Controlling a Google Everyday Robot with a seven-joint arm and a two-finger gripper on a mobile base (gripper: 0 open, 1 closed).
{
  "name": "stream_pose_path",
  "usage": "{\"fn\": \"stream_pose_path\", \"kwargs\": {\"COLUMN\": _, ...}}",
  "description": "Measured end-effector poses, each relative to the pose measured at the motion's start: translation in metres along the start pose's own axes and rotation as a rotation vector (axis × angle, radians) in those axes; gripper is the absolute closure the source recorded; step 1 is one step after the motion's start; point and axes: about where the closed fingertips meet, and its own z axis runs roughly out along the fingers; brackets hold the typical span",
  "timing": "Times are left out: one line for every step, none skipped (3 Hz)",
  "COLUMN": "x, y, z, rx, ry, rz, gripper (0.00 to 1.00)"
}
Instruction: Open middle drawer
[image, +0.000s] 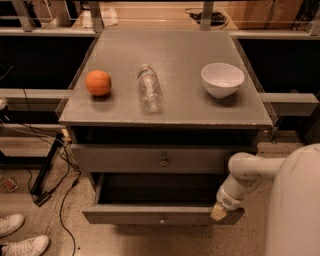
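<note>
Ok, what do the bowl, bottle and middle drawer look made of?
The bowl: glossy white, ceramic or plastic, by its sheen. The bottle: clear plastic, see-through. The middle drawer: matte grey front, perhaps painted metal or laminate; shiny metal knob. The claw is at the bottom drawer front's right end.
</note>
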Motion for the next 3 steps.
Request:
{"fn": "stream_pose_path", "kwargs": {"x": -0.0007, "y": -0.0011, "z": -0.0002, "rx": 0.0, "ry": 0.0, "rz": 0.0, "gripper": 1.0}}
{"fn": "stream_pose_path", "kwargs": {"x": 0.0026, "y": 0.0005, "z": -0.0024, "rx": 0.0, "ry": -0.01, "rz": 0.005, "gripper": 1.0}}
{"fn": "stream_pose_path", "kwargs": {"x": -0.0012, "y": 0.002, "z": -0.0056, "rx": 0.007, "ry": -0.038, "rz": -0.004, "gripper": 1.0}}
